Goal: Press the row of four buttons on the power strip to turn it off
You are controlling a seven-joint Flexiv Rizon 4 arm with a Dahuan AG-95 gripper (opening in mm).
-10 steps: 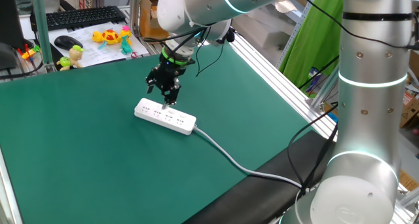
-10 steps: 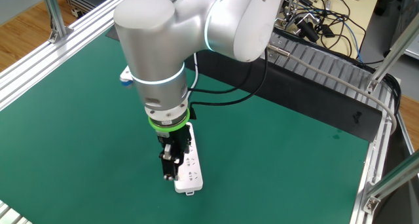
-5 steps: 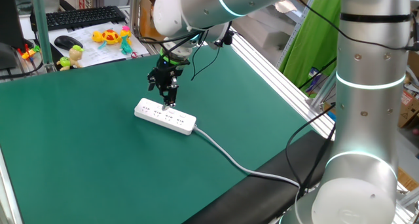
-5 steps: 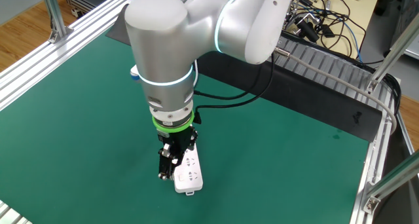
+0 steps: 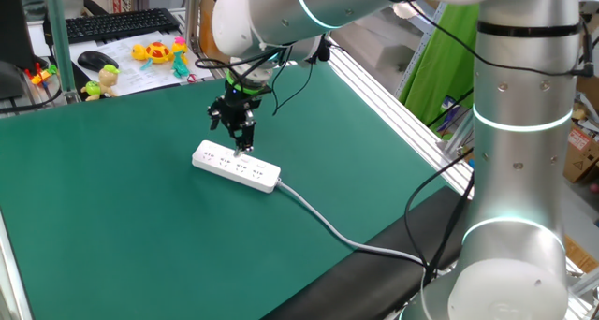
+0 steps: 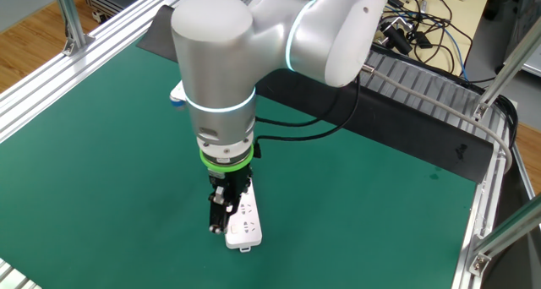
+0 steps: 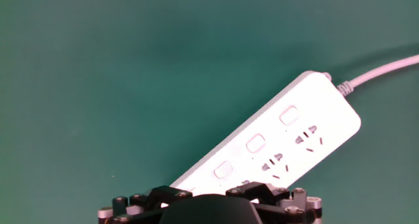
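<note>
The power strip (image 5: 236, 166) lies flat on the green mat, its white cable (image 5: 328, 222) running off toward the table's near right edge. My gripper (image 5: 241, 140) hangs pointing down right over the strip's middle, close above its top. From the other side the gripper (image 6: 221, 220) hides the strip's (image 6: 246, 223) left edge. In the hand view the strip (image 7: 308, 112) lies diagonally, and three of the row of four buttons (image 7: 255, 143) show as small rounded squares. The fourth is hidden under the gripper's black body (image 7: 209, 209). The fingertips are out of sight there.
A black keyboard (image 5: 117, 23), a mouse (image 5: 96, 60) and small plastic toys (image 5: 159, 53) sit on the desk beyond the mat's far edge. Aluminium rails (image 5: 393, 105) border the mat. Loose cables (image 6: 423, 27) lie behind the far rail.
The arm's upper links have swung a little, while the gripper has stayed over the power strip, shifting only slightly along it.
</note>
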